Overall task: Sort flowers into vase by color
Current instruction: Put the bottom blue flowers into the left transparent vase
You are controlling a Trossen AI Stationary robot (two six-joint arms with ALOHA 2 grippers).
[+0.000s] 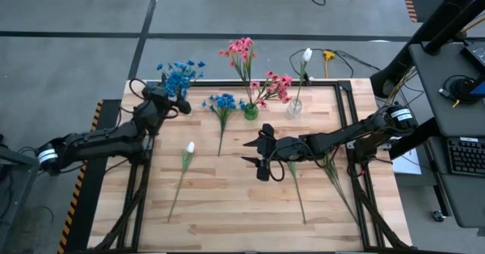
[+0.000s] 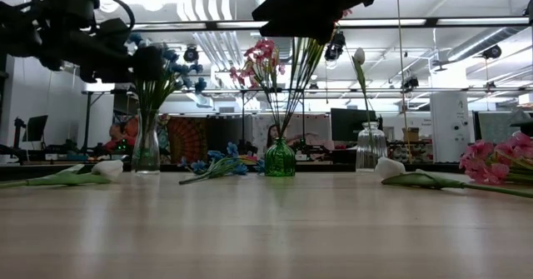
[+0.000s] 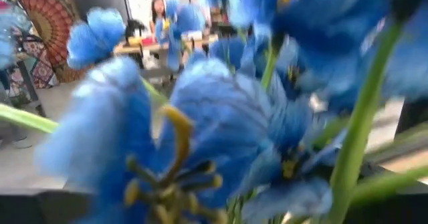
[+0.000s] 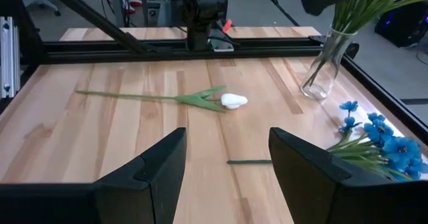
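Standing in the clear vase [image 2: 146,150] at ten o'clock, blue flowers [image 1: 180,75] have the left gripper [image 1: 176,102] at them, though whether it grips a stem cannot be told; the loose blue spray [image 1: 223,102] should be collected next, while the right gripper [image 1: 261,155] waits part-open at centre.

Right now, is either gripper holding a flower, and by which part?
Right gripper: open, empty above the table. Left gripper: at the blue flowers in the vase; whether it grips a stem cannot be told.
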